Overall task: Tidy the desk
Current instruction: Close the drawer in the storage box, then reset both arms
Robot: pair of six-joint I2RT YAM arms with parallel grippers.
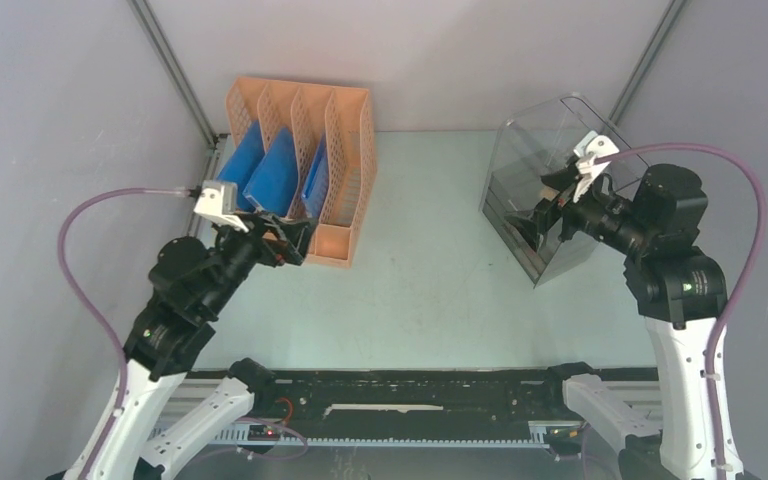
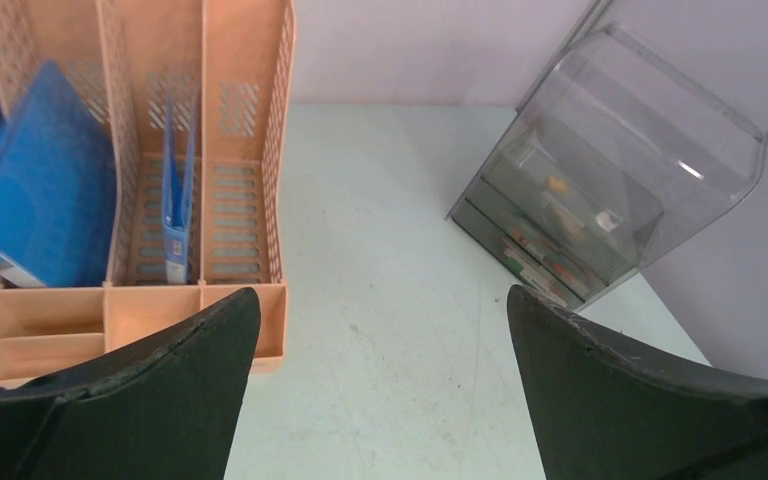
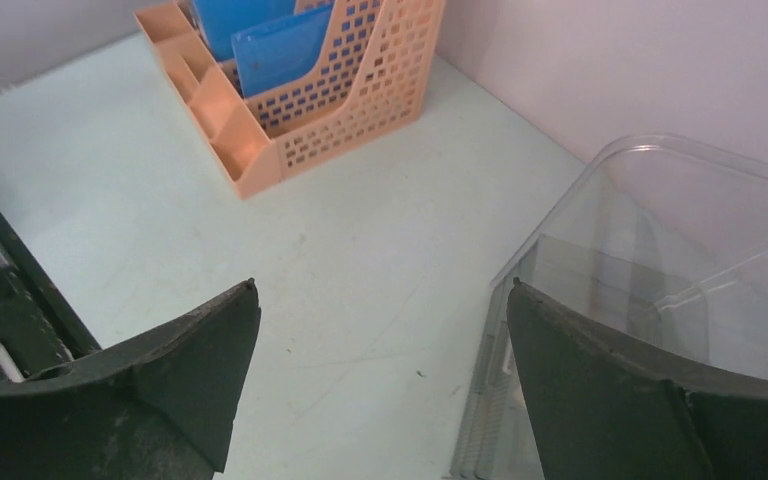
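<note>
Grey panel walls (image 1: 40, 120) close in the pale mint-green desk (image 1: 430, 290), which fills the middle of the overhead view, running from the black rail (image 1: 420, 392) at the near edge back to the rear wall. Both arms rise from beside that rail.

The left gripper (image 1: 298, 240) hangs just in front of the low front compartments of the orange file rack (image 1: 345, 150). Its jaws are spread wide with nothing between them, and the left wrist view shows only bare tabletop in the gap.

The right gripper (image 1: 543, 203) hangs at the front of the clear drawer box (image 1: 550, 140). Its jaws are likewise wide apart and empty, one finger over the box and the other over the desk.

Farther back, the rack stands near the rear left corner, with blue folders (image 1: 275, 175) standing in three of its slots. The drawer box stands at the rear right, well apart from the rack. Small coloured items show dimly through its drawers.
</note>
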